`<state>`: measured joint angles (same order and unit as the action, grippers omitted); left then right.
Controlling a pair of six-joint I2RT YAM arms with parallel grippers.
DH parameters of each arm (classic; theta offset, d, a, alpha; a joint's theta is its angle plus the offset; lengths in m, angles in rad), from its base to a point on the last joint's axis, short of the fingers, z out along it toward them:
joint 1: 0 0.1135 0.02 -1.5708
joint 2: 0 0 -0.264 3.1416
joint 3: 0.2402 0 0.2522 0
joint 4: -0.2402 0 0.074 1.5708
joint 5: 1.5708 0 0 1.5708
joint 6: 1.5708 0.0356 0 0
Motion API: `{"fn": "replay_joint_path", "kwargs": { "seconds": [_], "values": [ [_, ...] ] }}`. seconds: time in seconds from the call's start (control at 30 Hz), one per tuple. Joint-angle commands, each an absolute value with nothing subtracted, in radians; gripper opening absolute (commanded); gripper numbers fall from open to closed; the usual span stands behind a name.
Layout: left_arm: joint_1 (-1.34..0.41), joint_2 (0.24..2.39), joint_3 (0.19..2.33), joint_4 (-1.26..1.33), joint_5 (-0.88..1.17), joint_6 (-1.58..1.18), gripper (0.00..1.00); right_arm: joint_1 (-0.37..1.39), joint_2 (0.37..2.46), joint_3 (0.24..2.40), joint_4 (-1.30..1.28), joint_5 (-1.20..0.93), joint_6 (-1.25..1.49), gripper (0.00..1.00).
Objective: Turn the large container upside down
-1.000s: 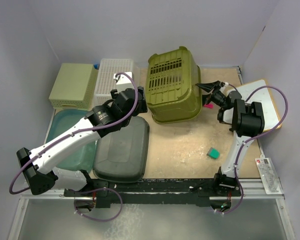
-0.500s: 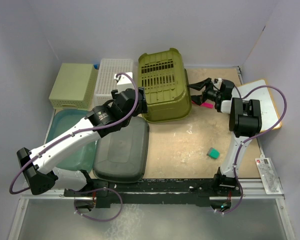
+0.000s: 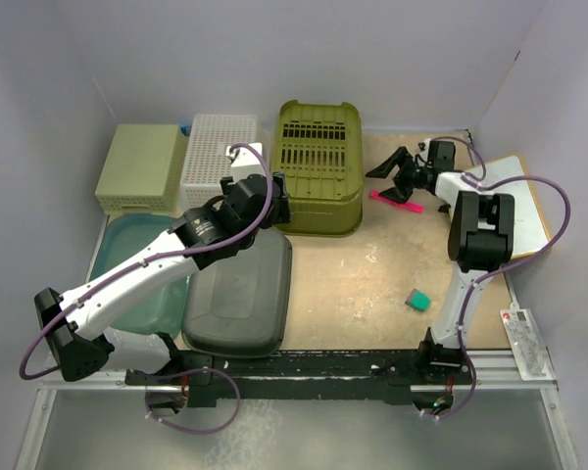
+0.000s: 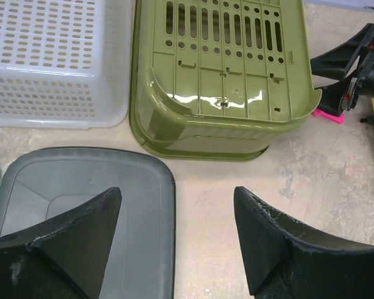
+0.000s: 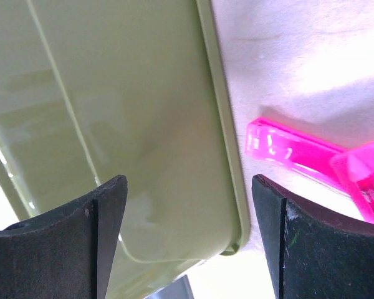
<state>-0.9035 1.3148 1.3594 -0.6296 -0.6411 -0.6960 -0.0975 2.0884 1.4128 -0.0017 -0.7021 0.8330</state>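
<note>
The olive slotted basket (image 3: 318, 166) has dropped from tilted to flat, and we are seeing it sitting bottom-up beside the white basket (image 3: 216, 147), flip seemingly done, left gripper (image 4: 176, 194) and right gripper (image 3: 397, 168) both splayed, empty.

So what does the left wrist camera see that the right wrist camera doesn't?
Only the left wrist: the white basket, the grey lid and the slotted bottom of the green basket, facing up. Only the right wrist: nothing new, just a close look at that basket's smooth side wall and rim. Both: the green basket and the pink clip lying beside it.
</note>
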Motion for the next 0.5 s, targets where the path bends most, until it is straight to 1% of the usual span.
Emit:
{"fn": "replay_joint_path", "kwargs": {
  "seconds": [0.0, 0.23, 0.37, 0.47],
  "values": [
    [-0.899, 1.318, 1.351, -0.58, -0.626, -0.707, 0.7, -0.087, 2.01, 1.485, -0.249, -0.555, 0.606, 0.83],
    [-0.899, 1.319, 1.356, -0.575, -0.614, -0.707, 0.7, -0.085, 1.917, 1.464, -0.252, -0.53, 0.596, 0.83],
    [-0.899, 1.309, 1.365, -0.591, -0.635, -0.706, 0.71, -0.084, 1.776, 1.481, -0.292, -0.463, 0.562, 0.83],
    [-0.896, 1.304, 1.376, -0.607, -0.676, -0.698, 0.75, -0.067, 1.625, 1.447, -0.246, -0.41, 0.545, 0.83]
  ]
}}
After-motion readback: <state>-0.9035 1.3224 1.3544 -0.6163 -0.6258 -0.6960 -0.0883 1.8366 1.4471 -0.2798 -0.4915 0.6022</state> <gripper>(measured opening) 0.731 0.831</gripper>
